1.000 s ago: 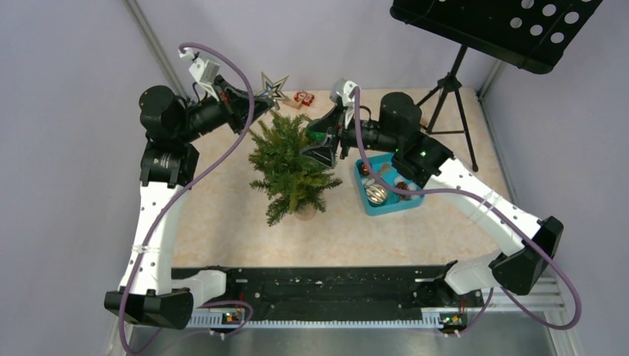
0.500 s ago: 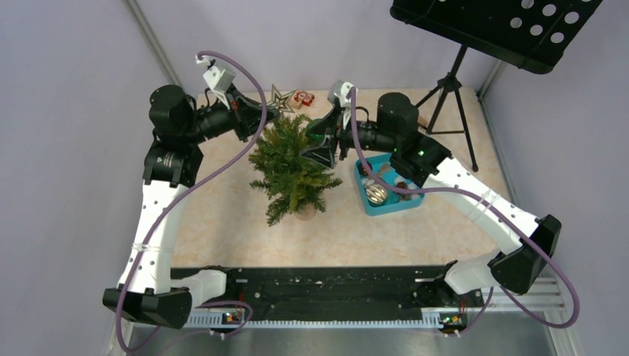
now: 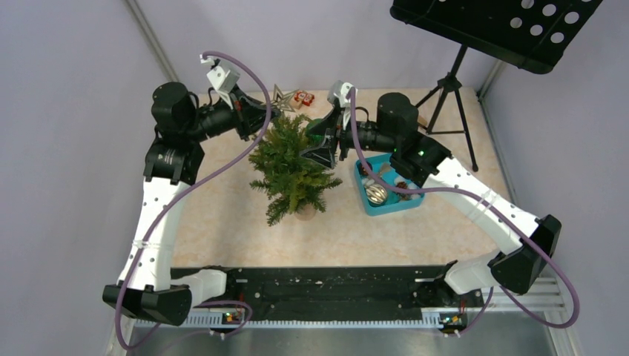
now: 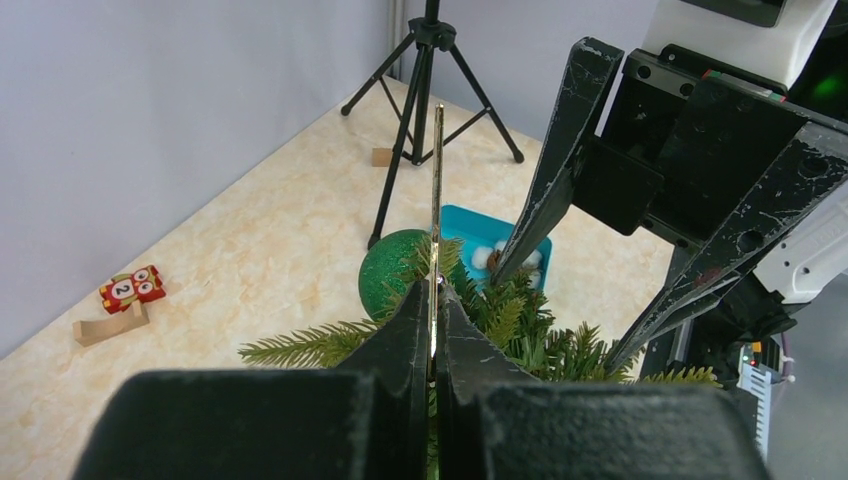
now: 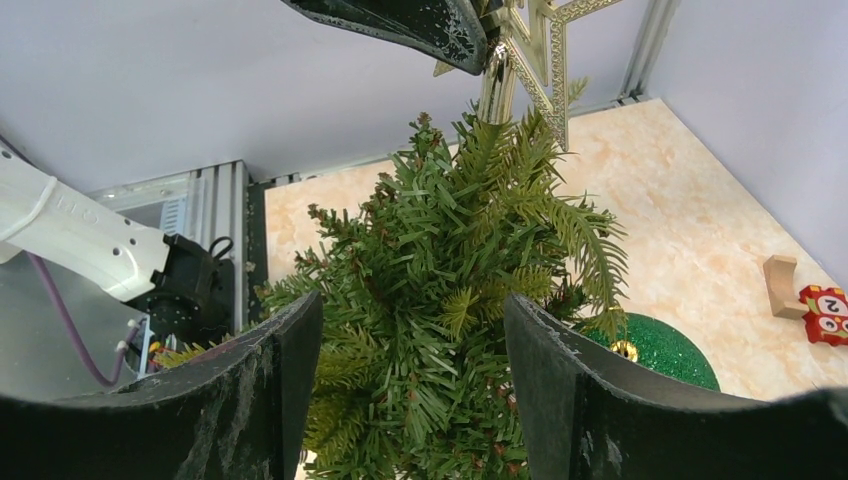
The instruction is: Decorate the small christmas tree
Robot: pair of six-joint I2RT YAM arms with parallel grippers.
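While left gripper (image 4: 433, 300) pinches star topper (image 5: 535, 50) over small christmas tree (image 3: 293, 167), right gripper (image 5: 412, 310) straddles its top, jaws spread.

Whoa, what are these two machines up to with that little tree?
They are decorating a small Christmas tree. The left pincer is shut on a gold star and holds it at the treetop; it does not look seated yet. The right pincer is open, with its fingers on either side of the upper branches. A green glitter ball sits against the branches, and a blue tray beside the tree holds more ornaments.
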